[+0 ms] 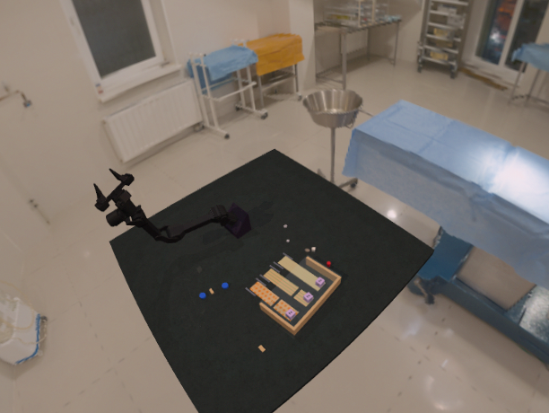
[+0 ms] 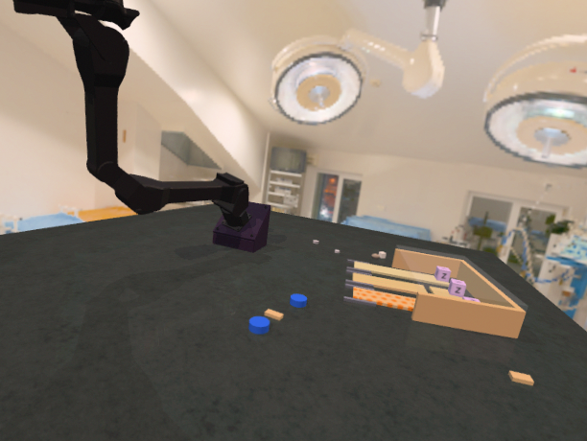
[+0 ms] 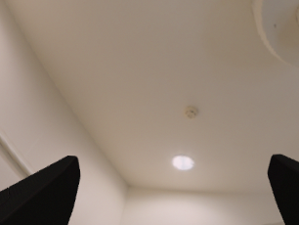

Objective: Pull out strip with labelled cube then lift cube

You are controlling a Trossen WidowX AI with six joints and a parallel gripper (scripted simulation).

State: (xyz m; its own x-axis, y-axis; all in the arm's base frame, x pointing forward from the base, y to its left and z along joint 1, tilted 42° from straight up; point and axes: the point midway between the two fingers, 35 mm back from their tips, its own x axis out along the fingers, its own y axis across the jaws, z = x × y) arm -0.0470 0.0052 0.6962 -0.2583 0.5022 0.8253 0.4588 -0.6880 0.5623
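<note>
My gripper (image 1: 103,178) (image 3: 178,167) is open and empty, raised far to the left of the wooden tray (image 1: 316,306) (image 2: 467,313). A plain pale-yellow strip (image 1: 298,270) (image 2: 393,271) is in one piece; a lilac cube (image 1: 319,282) (image 2: 443,274) marked Z sits on its inner end. The striped strip (image 1: 280,282) (image 2: 388,282) is split by a gap; its short inner piece carries a second lilac cube (image 1: 308,296) (image 2: 457,289). The orange-dotted strip (image 1: 264,293) (image 2: 384,298) is also split, with a third lilac cube (image 1: 291,313) on its inner piece, mostly hidden in the exterior view.
Thin dark rails flank the strips' outer ends. Two blue discs (image 1: 224,285) (image 2: 259,325) and a small wooden block (image 1: 212,291) (image 2: 273,314) lie left of the tray. Another block (image 1: 262,348) (image 2: 521,378) lies beyond its near side. A red piece (image 1: 328,263) and white bits (image 1: 313,249) (image 2: 382,254) lie behind.
</note>
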